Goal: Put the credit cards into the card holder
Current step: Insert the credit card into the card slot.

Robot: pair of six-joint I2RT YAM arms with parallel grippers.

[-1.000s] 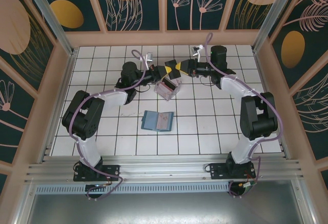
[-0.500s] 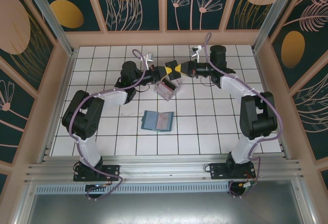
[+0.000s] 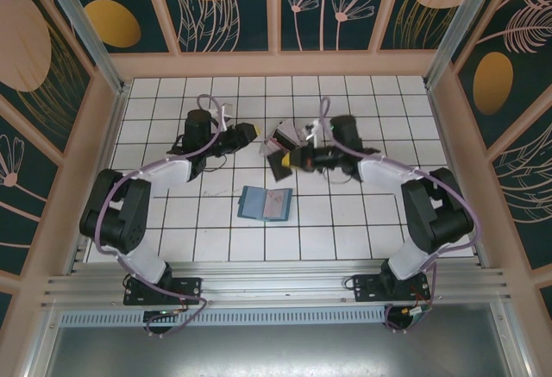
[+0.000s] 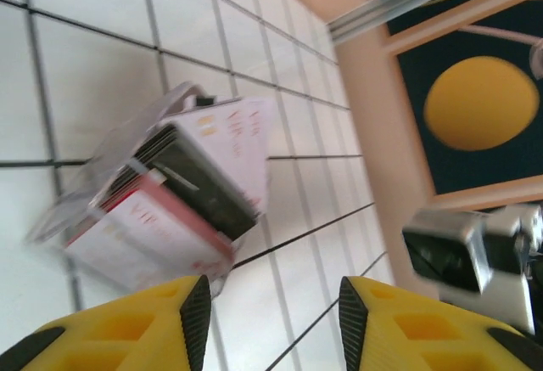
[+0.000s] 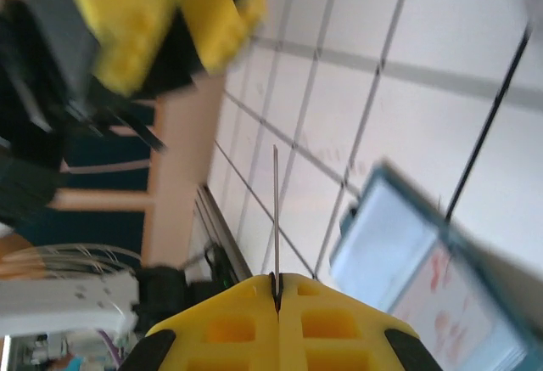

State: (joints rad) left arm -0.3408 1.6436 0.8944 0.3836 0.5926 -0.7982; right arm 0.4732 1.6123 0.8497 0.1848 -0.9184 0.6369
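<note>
The card holder (image 3: 265,203) lies open on the tiles, teal outside and pale grey-blue inside; it also appears at the lower right of the right wrist view (image 5: 424,278). My right gripper (image 3: 290,161) (image 5: 277,282) hovers just beyond it, shut on one credit card (image 5: 275,210) that stands edge-on from the jaws. More credit cards (image 4: 161,218) are stacked in a small clear box (image 3: 284,135) (image 4: 102,176). My left gripper (image 3: 247,132) (image 4: 270,320) is left of that box, open, with nothing between its fingers.
Wooden side walls and a metal frame post (image 4: 424,2) ring the white tiled floor (image 3: 345,213). The right arm's links (image 3: 388,166) stretch across the right half, the left arm's (image 3: 164,170) across the left. The box stands upright, turned at an angle.
The left gripper let go at the box, opened and drew back to the left. The right gripper closed on a card and carried it away from the box toward the card holder.
</note>
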